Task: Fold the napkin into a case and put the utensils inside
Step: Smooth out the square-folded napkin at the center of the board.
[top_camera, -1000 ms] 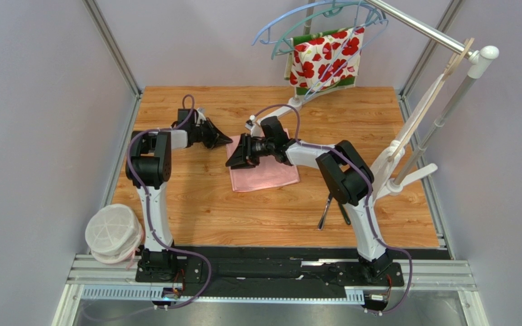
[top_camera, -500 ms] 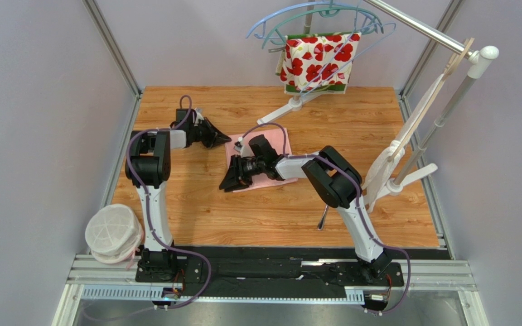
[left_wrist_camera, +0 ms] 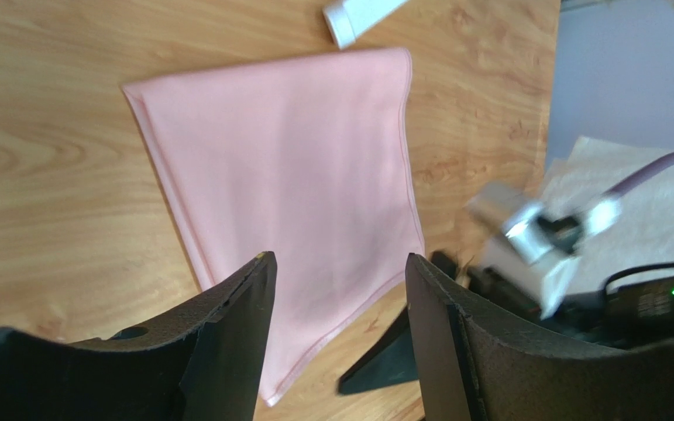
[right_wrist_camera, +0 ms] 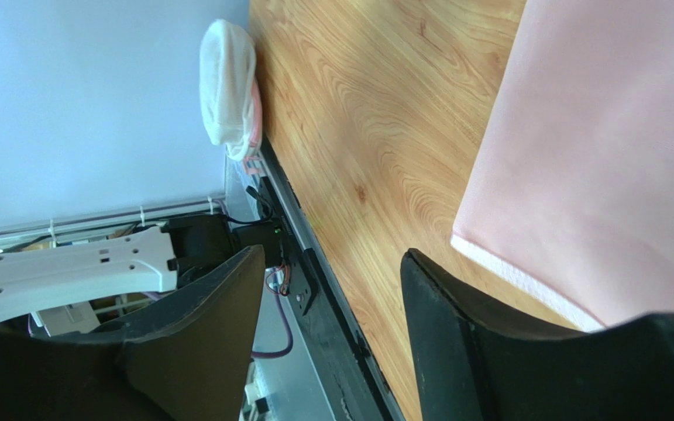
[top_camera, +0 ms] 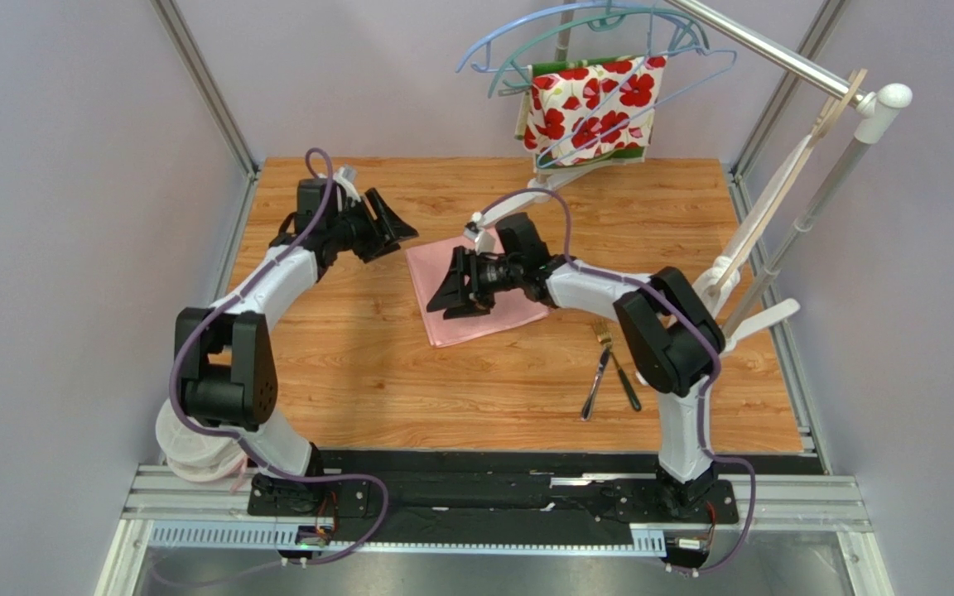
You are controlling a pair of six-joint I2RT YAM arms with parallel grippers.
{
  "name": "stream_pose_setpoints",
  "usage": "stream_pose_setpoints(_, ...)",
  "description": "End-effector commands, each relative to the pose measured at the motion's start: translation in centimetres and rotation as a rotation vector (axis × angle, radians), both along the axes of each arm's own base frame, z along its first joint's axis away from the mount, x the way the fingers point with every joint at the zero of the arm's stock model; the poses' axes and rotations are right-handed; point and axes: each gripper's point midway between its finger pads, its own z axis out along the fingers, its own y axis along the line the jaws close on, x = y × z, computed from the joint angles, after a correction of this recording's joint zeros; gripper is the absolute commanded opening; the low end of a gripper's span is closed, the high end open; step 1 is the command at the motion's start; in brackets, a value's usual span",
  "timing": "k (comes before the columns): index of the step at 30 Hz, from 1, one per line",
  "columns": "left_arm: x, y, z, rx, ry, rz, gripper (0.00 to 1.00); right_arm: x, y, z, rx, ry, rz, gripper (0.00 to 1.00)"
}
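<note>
The light-pink napkin (top_camera: 501,317) lies flat as a folded rectangle on the wooden table, also filling the middle of the left wrist view (left_wrist_camera: 297,158) and the right side of the right wrist view (right_wrist_camera: 604,158). My left gripper (top_camera: 397,225) hangs open just off its far-left corner, nothing between the fingers (left_wrist_camera: 339,259). Over the napkin's left half my right gripper (top_camera: 442,298) stands open and empty (right_wrist_camera: 332,254). The two utensils (top_camera: 609,370) lie crossed on the table, right of the napkin and apart from it.
A red-and-white floral cloth (top_camera: 594,109) hangs on hangers from a rack at the back right; the rack's white stand (top_camera: 743,267) and foot (left_wrist_camera: 358,13) reach onto the table. A white bundle (top_camera: 202,428) sits at the near-left edge.
The left gripper opened and its arm stretched farther back. The right gripper swung from the napkin's near-left corner back over the napkin and opened wider. The floral cloth swayed.
</note>
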Motion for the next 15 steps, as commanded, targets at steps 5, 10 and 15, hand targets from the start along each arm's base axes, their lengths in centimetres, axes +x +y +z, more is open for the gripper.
stream_pose_setpoints(5,-8.3,-3.6,-8.6,0.141,0.245,-0.077,0.73,2.8,-8.0,2.3,-0.047,-0.086,-0.142,0.64)
stream_pose_setpoints(10,-9.7,-5.1,-10.8,0.191,0.279,-0.124,0.69,3.7,-11.5,1.3,-0.081,-0.075,-0.211,0.64)
stream_pose_setpoints(15,-10.9,-4.7,-12.8,0.245,0.353,-0.099,0.69,3.2,-12.5,0.1,-0.098,-0.057,-0.224,0.64)
